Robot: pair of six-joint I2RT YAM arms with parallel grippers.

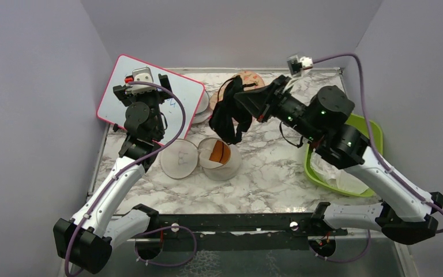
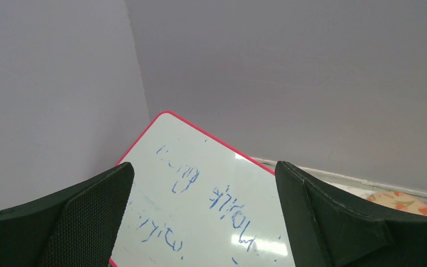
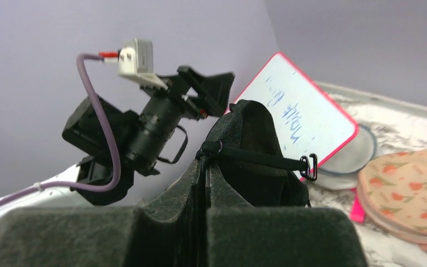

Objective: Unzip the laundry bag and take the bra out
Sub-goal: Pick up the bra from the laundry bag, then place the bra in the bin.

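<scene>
The laundry bag (image 1: 226,164), a round white mesh pod, lies open mid-table. Its flat lid (image 1: 179,158) is folded out to the left. An orange-brown bra (image 1: 220,152) lies inside the pod. My right gripper (image 1: 248,99) is raised behind the pod and shut on a dark garment (image 1: 226,118) with thin straps, which hangs above the table. In the right wrist view the jaws (image 3: 205,161) pinch its strap, and a hook (image 3: 310,167) dangles from it. My left gripper (image 1: 141,86) is open, empty and held high over the whiteboard; it also shows in the left wrist view (image 2: 204,183).
A pink-rimmed whiteboard (image 1: 190,92) leans at the back left, with round white pieces (image 1: 203,107) beside it. A peach printed case (image 1: 249,78) lies at the back; it also shows in the right wrist view (image 3: 411,186). A green bin (image 1: 374,130) stands on the right.
</scene>
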